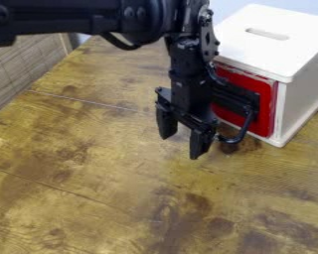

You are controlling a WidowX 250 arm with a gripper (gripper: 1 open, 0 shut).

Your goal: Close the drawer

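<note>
The red drawer front [258, 99] with its black plate and large black loop handle [238, 127] sits in the left face of a white cube-shaped box [284, 60] at the right. It looks nearly flush with the box. My black gripper [183, 135] hangs from the arm just left of the handle, fingers pointing down above the table. The two fingers stand apart with nothing between them. The arm hides part of the drawer front's left side.
The worn brown wooden tabletop [95, 179] spreads to the left and front. A tiled wall or panel [23, 60] runs along the far left. The white box has a slot [268, 34] on top.
</note>
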